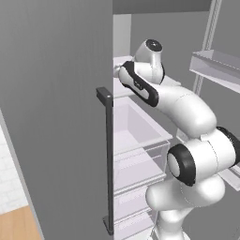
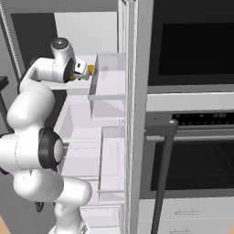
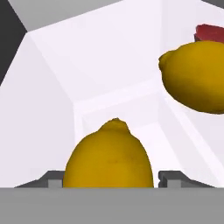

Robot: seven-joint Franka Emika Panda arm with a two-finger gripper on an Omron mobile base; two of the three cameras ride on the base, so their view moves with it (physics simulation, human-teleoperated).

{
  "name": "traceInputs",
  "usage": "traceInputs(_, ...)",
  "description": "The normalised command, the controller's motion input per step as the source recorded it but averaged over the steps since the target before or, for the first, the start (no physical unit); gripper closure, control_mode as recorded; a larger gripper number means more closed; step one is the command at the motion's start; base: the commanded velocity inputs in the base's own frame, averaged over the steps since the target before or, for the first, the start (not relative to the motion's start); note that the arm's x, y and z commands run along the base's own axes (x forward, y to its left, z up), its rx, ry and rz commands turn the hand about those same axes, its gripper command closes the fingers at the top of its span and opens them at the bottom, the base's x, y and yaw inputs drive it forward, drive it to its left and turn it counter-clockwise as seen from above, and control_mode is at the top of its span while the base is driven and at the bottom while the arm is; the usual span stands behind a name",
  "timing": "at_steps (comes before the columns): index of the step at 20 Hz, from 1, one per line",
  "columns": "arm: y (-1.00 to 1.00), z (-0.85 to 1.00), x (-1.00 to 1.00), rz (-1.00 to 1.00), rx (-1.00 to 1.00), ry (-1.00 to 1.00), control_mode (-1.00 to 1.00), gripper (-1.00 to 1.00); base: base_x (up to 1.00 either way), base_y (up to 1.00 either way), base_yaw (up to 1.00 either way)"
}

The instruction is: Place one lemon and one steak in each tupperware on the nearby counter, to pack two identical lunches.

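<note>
The gripper (image 3: pixel 109 180) is pinching a small yellow oval lemon (image 3: pixel 109 155), one dark finger tip showing at each side of the fruit's lower half in the hand view, its pointed nub turned away from the camera. From the right base view the same gripper (image 2: pixel 87 71) sits at the mouth of the open fridge with a sliver of yellow fruit (image 2: pixel 91 69) showing just beyond the hand, level with the front edge of the upper white shelf (image 2: pixel 68 86). A second yellow lemon (image 3: pixel 197 76) lies apart from the held one, toward the upper right of the hand view, and just behind it peeks the corner of a red-brown slab of raw steak (image 3: pixel 210 33) (most of it is cut off by the frame edge). Both rest inside the pale white fridge interior (image 3: pixel 113 65). In the left base view the white arm (image 1: pixel 183 108) reaches past the grey fridge door (image 1: pixel 56 117) with its dark vertical handle (image 1: pixel 108 159), above clear drawers (image 1: pixel 140 154). To the right stands a black built-in oven (image 2: pixel 192 155).
</note>
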Motion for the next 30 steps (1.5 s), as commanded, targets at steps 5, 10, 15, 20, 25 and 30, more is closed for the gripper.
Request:
traceInputs(5,0.00,-0.19,0.08,0.00,0.00,-0.01,-1.00,1.00,0.00,0.00,0.00)
traceInputs(10,0.00,0.05,-0.77,0.00,0.04,-0.32,-1.00,1.00,0.00,0.00,0.00)
traceInputs(15,0.00,0.21,-1.00,0.00,0.01,-0.53,-1.00,1.00,0.00,0.00,0.00)
traceInputs(20,-0.01,0.81,-1.00,0.00,0.01,-0.29,-1.00,1.00,0.00,0.00,0.00)
traceInputs(25,-0.19,0.36,-1.00,0.00,0.01,0.10,-1.00,1.00,0.00,0.00,0.00)
traceInputs(30,-0.21,-0.45,-1.00,0.00,-0.04,0.41,-1.00,1.00,0.00,0.00,0.00)
